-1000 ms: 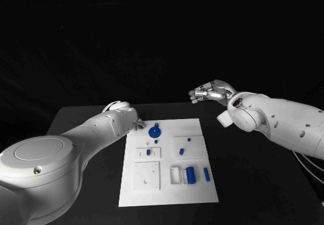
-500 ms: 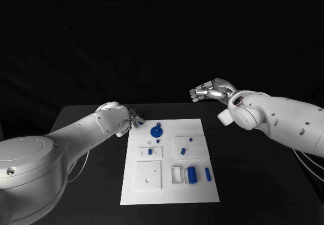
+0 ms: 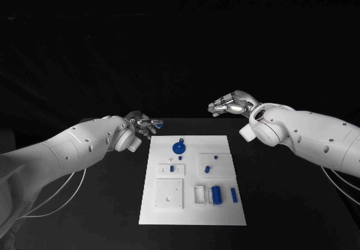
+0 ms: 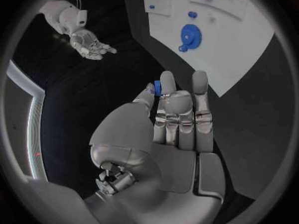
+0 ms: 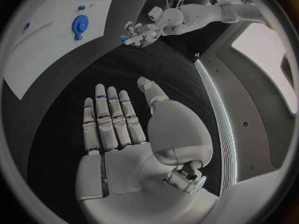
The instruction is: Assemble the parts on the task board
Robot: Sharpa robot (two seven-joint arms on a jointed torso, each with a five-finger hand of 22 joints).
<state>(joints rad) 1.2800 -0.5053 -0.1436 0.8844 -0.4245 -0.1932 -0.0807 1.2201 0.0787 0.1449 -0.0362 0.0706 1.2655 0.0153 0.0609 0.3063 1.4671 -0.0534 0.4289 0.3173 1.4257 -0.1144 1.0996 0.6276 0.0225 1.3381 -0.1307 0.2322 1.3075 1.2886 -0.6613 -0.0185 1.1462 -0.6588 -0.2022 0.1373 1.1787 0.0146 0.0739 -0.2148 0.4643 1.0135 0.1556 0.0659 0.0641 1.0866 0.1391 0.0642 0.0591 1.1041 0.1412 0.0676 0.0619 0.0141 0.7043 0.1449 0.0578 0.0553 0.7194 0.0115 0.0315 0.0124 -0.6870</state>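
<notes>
The white task board point(image 3: 169, 213) lies in the middle of the black table. On it are a round blue wheel part point(image 3: 179, 147), small blue pegs point(image 3: 207, 169) and two blue bars point(image 3: 217, 194) at the near right. My left hand point(image 3: 141, 125) hovers just beyond the board's far left corner and pinches a small blue part point(image 3: 158, 125) between thumb and a finger; the left wrist view has this part point(image 4: 157, 87) at the fingertips. My right hand point(image 3: 231, 105) floats past the board's far right corner, its palm point(image 5: 118, 129) bare and the fingers partly curled.
The board point(image 4: 236, 40) carries several raised white blocks, among them a square plate point(image 3: 169, 194) at the near left and a slotted holder point(image 3: 198, 194). Black table point(image 3: 292, 208) surrounds the board on all sides.
The head view has shifted slightly. My left hand has risen away from the board's far left corner with the small blue part in its fingertips. The right hand has stayed about where it was.
</notes>
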